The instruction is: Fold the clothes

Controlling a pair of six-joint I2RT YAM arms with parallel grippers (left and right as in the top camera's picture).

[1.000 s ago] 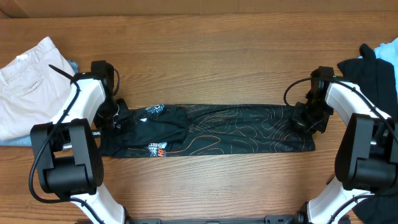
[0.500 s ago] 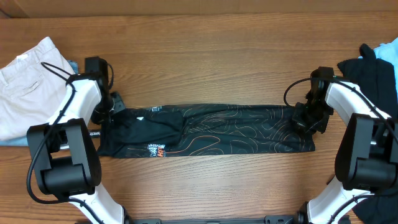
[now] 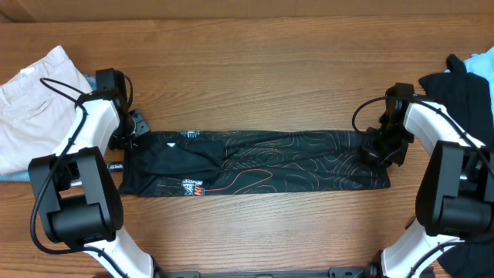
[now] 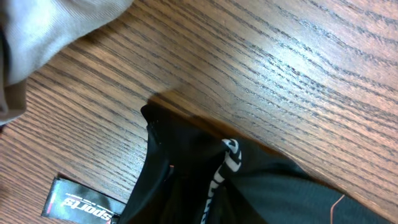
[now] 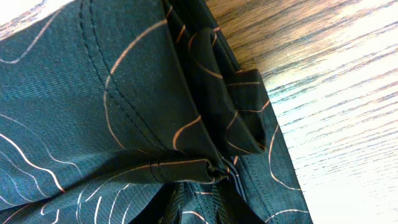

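Note:
The clothes [image 3: 262, 162], a black jersey with orange contour lines and white logos, lie folded into a long strip across the table. My left gripper [image 3: 133, 130] sits at the strip's far left corner. In the left wrist view black cloth [image 4: 249, 186] with white lettering fills the bottom and hides the fingers, so I cannot tell whether they hold it. My right gripper [image 3: 377, 147] is at the strip's right end. In the right wrist view the gripper [image 5: 199, 205] is part open at a bunched fold of the jersey [image 5: 124, 93].
Beige trousers [image 3: 31, 108] lie at the table's left edge, close behind the left arm, and show as pale cloth [image 4: 43, 31] in the left wrist view. A heap of dark and blue garments [image 3: 467, 81] sits at the right edge. A hang tag [image 4: 81, 202] lies beside the jersey.
My left gripper has moved left and toward the far side, and the jersey's left end now reaches further left and lies flatter. The right gripper has not moved.

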